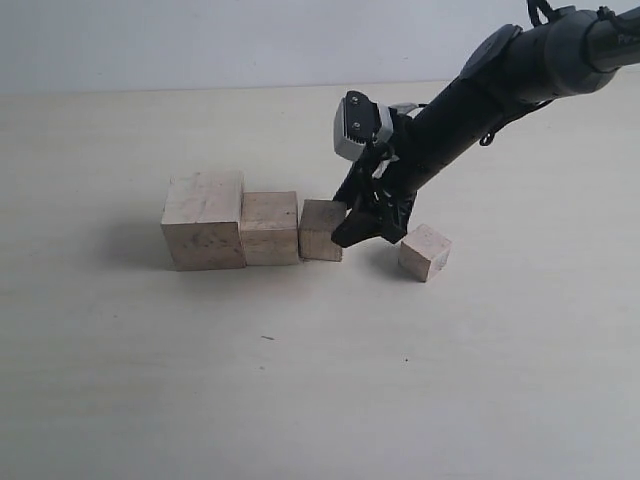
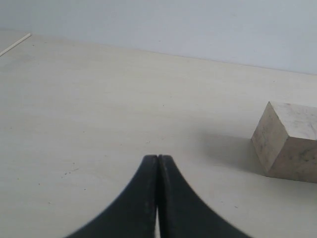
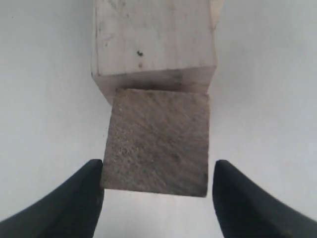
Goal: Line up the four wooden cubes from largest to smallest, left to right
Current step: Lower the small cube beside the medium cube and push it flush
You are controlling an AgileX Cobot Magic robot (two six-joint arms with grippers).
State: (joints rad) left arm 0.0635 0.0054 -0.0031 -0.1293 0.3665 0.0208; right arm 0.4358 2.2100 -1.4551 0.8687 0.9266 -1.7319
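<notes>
Three wooden cubes stand in a touching row: the largest cube (image 1: 205,220) on the left, then the second cube (image 1: 270,228), then the third cube (image 1: 322,230). The smallest cube (image 1: 424,251) lies apart to the right, turned at an angle. My right gripper (image 1: 368,232) is low on the table between the third and smallest cubes, and it is open. In the right wrist view the third cube (image 3: 157,144) sits between the open fingertips (image 3: 94,173), with the second cube (image 3: 153,39) behind it. My left gripper (image 2: 157,157) is shut and empty, with the largest cube (image 2: 290,141) off to one side.
The pale table (image 1: 300,380) carries a few dark specks. A white wall (image 1: 200,40) runs along its far edge. The right arm (image 1: 500,90) slants down from the upper right of the exterior view.
</notes>
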